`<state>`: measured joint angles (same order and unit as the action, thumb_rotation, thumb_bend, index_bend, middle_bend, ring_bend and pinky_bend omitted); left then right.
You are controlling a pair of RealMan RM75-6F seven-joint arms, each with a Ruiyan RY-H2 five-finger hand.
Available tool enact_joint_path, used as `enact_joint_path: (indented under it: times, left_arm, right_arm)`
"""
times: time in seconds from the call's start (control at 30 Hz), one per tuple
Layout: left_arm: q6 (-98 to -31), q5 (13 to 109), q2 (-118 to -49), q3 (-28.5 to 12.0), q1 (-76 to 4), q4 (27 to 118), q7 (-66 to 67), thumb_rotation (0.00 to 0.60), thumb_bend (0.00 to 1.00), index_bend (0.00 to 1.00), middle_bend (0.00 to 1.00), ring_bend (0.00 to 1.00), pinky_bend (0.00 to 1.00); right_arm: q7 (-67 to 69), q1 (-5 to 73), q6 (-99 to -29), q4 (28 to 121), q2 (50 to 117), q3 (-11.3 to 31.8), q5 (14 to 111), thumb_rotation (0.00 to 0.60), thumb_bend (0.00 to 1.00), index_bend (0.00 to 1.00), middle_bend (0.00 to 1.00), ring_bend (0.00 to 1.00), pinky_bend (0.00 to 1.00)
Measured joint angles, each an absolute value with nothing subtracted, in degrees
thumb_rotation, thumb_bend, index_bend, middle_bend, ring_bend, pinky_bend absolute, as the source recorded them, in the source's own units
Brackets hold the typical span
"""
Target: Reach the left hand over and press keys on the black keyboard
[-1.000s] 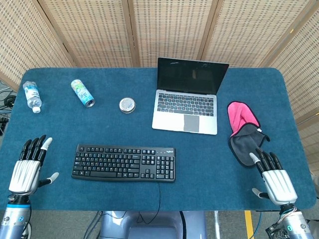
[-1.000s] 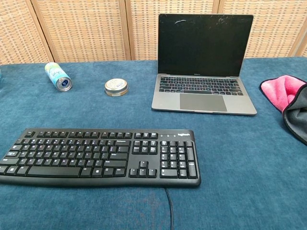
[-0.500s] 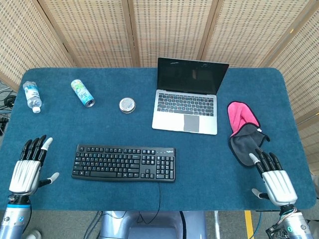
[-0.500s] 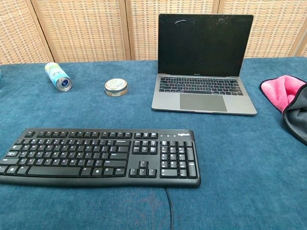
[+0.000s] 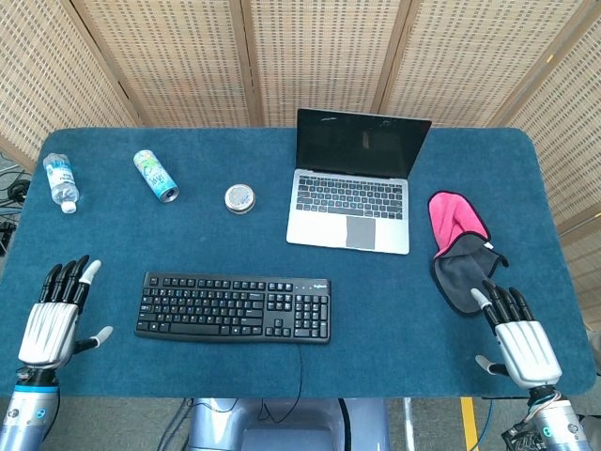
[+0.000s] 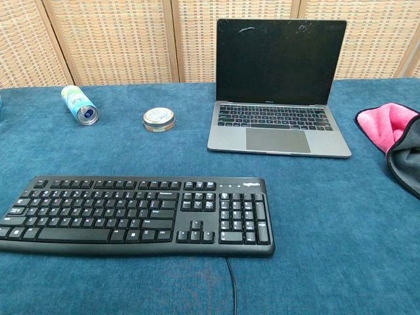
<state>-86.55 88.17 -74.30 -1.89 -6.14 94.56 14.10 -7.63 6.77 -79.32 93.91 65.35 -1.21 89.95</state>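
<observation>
We see a surface (image 5: 188, 235) covered in deep blue carpet-like cloth with rounded corners, and behind its far edge a row of folding screens (image 5: 310, 56) of woven cane in pale wooden frames.

The black keyboard (image 5: 233, 306) lies near the front edge, left of the middle, its cable (image 5: 301, 371) running off that edge. A small logo sits at its upper right corner, too small for us to read.

Our left hand (image 5: 52, 315) hovers at the front left corner, well apart from the keyboard, fingers spread and holding nothing. Our right hand (image 5: 518, 338) sits at the front right corner, likewise with its fingers apart and nothing in them. The chest view shows neither hand.

An open silver laptop (image 5: 354, 183) with a dark screen stands toward the far edge, right of the middle. A round tin (image 5: 239, 198) lies to its left, then a green-and-white can (image 5: 156, 175) on its side, and a clear water bottle (image 5: 61, 181) lies by the left edge; we cannot read their labels. A folded cloth, pink on one side and dark grey on the other, lies near the right edge.
</observation>
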Motion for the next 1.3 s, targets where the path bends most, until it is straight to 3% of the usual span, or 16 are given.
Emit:
enact_joint_path:
  times: [0.17,0.27,0.33,0.5,0.67,0.77,1.07,1.3]
  left_arm:
    - [-86.25,87.99,-74.32,-1.84,-6.21,94.77,14.38,0.6,0.15,0.0,0.02,0.04,0.0]
    - [-86.03,87.68,-74.42,-1.82,-6.22,95.33,15.39,0.6,0.22,0.0,0.23,0.24,0.12]
    - [-85.93,87.69,-74.58,-1.78,-6.29,95.78,16.22,0.6,0.3,0.0,0.43,0.41,0.24]
    - [-83.5,87.05,-74.16,-1.36,-6.99,98.27,18.37,0.6,0.46,0.0,0.62,0.58,0.34]
    - [-78.74,84.76,-71.56,-0.88,-8.5,103.52,21.35,0.6,0.66,0.0,0.68,0.63,0.37]
    - [-75.22,82.61,-69.23,-0.52,-9.7,107.24,23.31,0.6,0.72,0.0,0.68,0.64,0.38]
    - [-61.04,69.25,-59.65,0.26,-16.28,118.12,28.64,0.6,0.78,0.0,0.68,0.64,0.38]
    - [-53.88,56.55,-56.27,0.53,-23.33,122.02,33.84,0.6,0.78,0.0,0.68,0.64,0.38]
  right_arm:
    - [-7.65,6.77,-79.32,93.93,65.38,-1.2,89.96,0.6,0.02,0.0,0.0,0.0,0.0]
    - [-7.65,6.76,-79.41,93.93,65.39,-1.16,90.0,0.6,0.02,0.0,0.0,0.0,0.0]
    - [-7.63,6.73,-79.41,93.95,65.35,-1.17,89.95,0.6,0.02,0.0,0.0,0.0,0.0]
    - [-7.28,6.69,-79.7,93.97,65.24,-1.19,90.29,0.6,0.03,0.0,0.0,0.0,0.0]
    - [-7.1,6.72,-79.57,93.85,65.24,-1.15,90.17,0.6,0.02,0.0,0.0,0.0,0.0]
    - [-7.03,6.74,-79.45,93.78,65.26,-1.16,90.09,0.6,0.02,0.0,0.0,0.0,0.0]
    - [-6.7,6.78,-79.44,93.73,65.18,-1.08,90.03,0.6,0.03,0.0,0.0,0.0,0.0]
    - [-6.33,6.8,-79.4,93.64,65.15,-1.05,90.01,0.6,0.03,0.0,0.0,0.0,0.0]
